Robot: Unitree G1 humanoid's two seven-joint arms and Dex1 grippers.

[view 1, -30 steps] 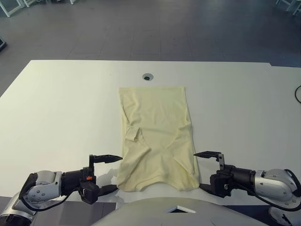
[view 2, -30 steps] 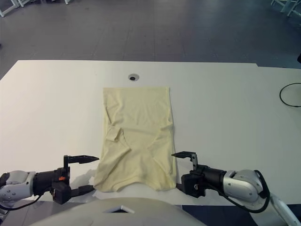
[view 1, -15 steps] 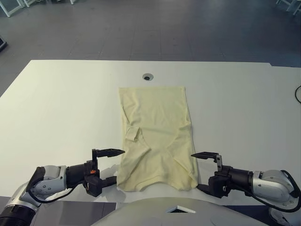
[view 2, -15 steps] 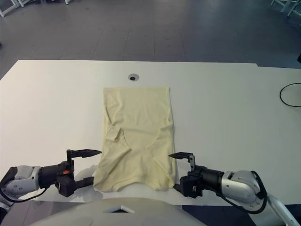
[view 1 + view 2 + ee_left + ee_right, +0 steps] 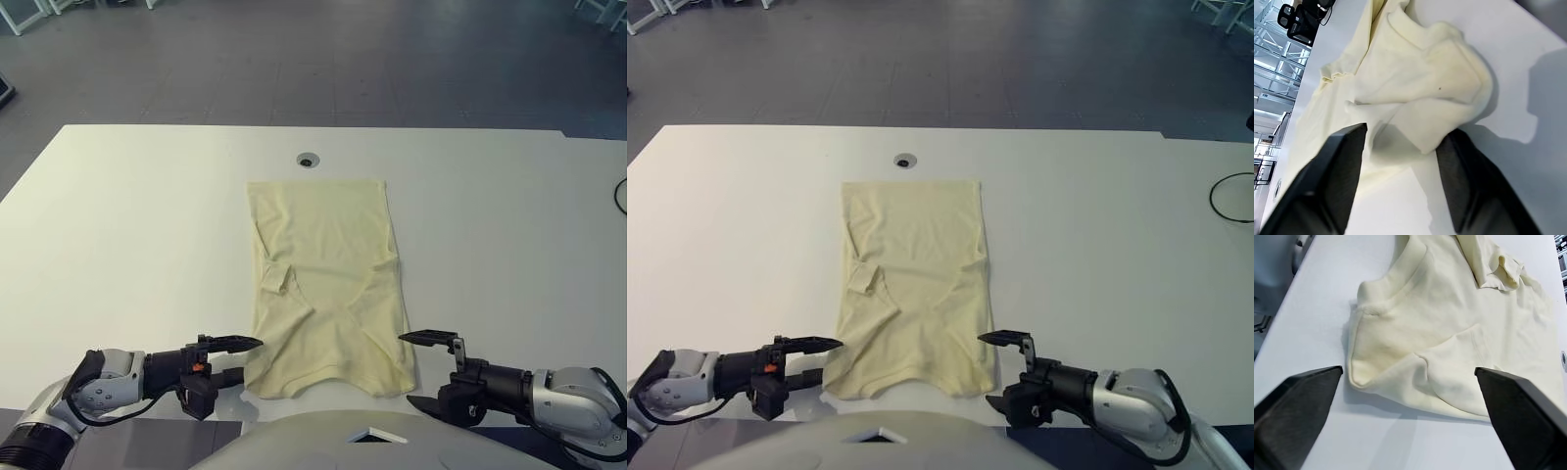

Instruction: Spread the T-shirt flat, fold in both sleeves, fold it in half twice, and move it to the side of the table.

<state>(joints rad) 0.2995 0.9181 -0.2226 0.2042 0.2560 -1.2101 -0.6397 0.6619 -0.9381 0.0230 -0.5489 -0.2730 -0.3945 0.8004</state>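
From the head, the pale yellow T-shirt (image 5: 328,284) lies from the table's (image 5: 127,215) middle to its near edge, the left gripper (image 5: 245,358) half open and right gripper (image 5: 405,368) spread wide beside its near corners; in the left wrist view, parted fingers (image 5: 1337,176) frame one corner; in the right wrist view, wide fingers (image 5: 1298,406) face the collar end.

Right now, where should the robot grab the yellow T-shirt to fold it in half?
Probably its two near corners, one from each side: the T-shirt lies flat and narrow, sleeves tucked in, and the open left gripper and right gripper flank those corners.

Bright, even light covers the white table (image 5: 127,225); soft shadows hug the near edge of the T-shirt (image 5: 323,274).
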